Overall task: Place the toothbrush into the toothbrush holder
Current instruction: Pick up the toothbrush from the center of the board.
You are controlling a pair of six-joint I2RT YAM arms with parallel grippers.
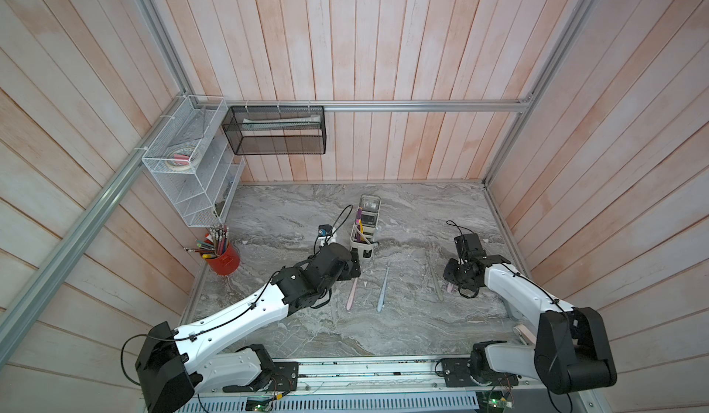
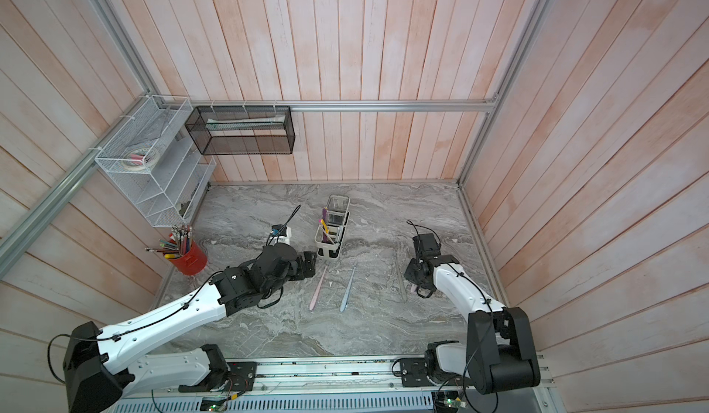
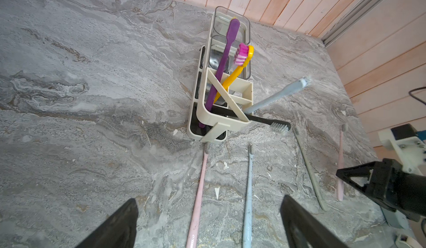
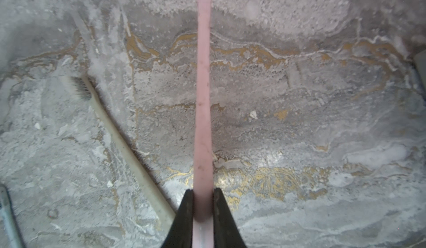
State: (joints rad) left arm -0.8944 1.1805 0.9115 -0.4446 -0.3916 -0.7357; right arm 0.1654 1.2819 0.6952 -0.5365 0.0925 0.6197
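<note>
Pink toothbrush (image 4: 202, 97) sits clamped near its handle end in the right gripper (image 4: 202, 203). The two black fingers (image 4: 184, 212) are pinched in to the width of the handle. Its bristle head points away from the gripper. We cannot tell whether it rests on the marble tabletop (image 4: 299, 120) or hangs just above it. A pale beige toothbrush (image 4: 129, 147) lies on the marble just beside it.

We find the toothbrush holder (image 3: 226, 125) standing upright near the middle of the table, well apart from the held brush. It carries a purple brush (image 3: 227, 51), a yellow brush (image 3: 232, 76), a light blue brush (image 3: 276, 94) and a black brush (image 3: 260, 120).

We see the left gripper (image 3: 209, 199) just in front of the holder, spread wide and gripping nothing. Its fingers (image 3: 119, 226) straddle a second pink brush (image 3: 198, 200) and a blue brush (image 3: 248, 200), both flat on the marble, and we see no contact with either.
</note>
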